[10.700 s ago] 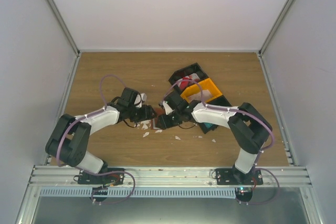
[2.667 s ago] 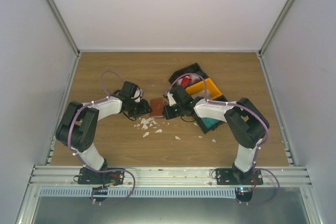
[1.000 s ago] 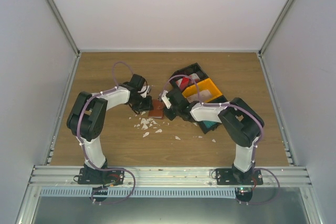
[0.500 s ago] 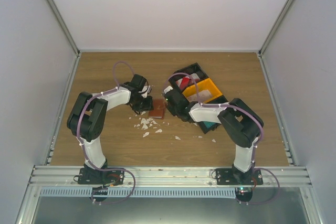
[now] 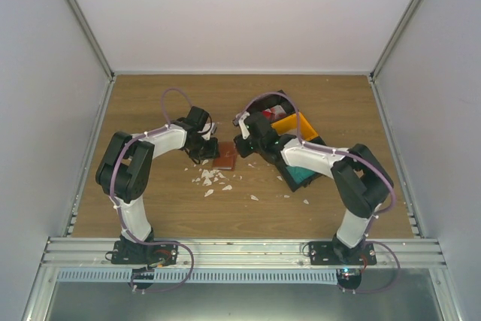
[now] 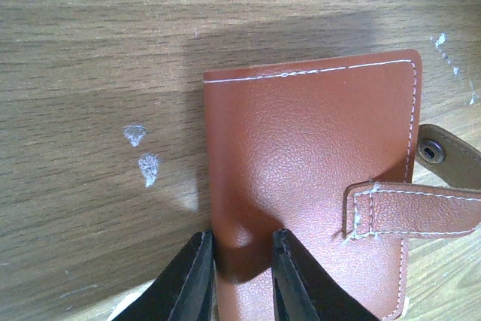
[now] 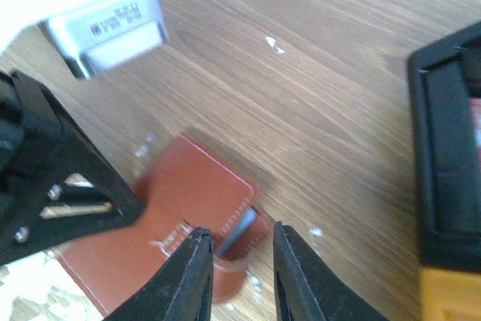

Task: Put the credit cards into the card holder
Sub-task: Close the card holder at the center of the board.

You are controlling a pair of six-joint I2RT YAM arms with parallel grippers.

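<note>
The card holder (image 5: 224, 158), a reddish-brown leather wallet, lies closed and flat on the wooden table. My left gripper (image 6: 242, 262) stands over its near-left corner, jaws a little apart, one tip over the leather (image 6: 301, 155), the other just off the left edge. My right gripper (image 7: 242, 261) is open at the opposite side, and the wallet's snap tab (image 7: 234, 255) curls up below its fingers. From above, the left gripper (image 5: 211, 155) and right gripper (image 5: 239, 148) flank the wallet. A red-and-white credit card (image 5: 266, 115) lies in the black bin, and a teal bin section lies beneath the right forearm.
A black bin (image 5: 279, 98) and an orange bin (image 5: 304, 123) stand behind the right arm, and the black one's wall (image 7: 443, 163) is close to the right gripper. White scraps (image 5: 210, 178) litter the table in front of the wallet.
The right arm has shifted: its wrist rose toward the bins and its elbow swung outward to the right. The left arm and the wallet have stayed put.
</note>
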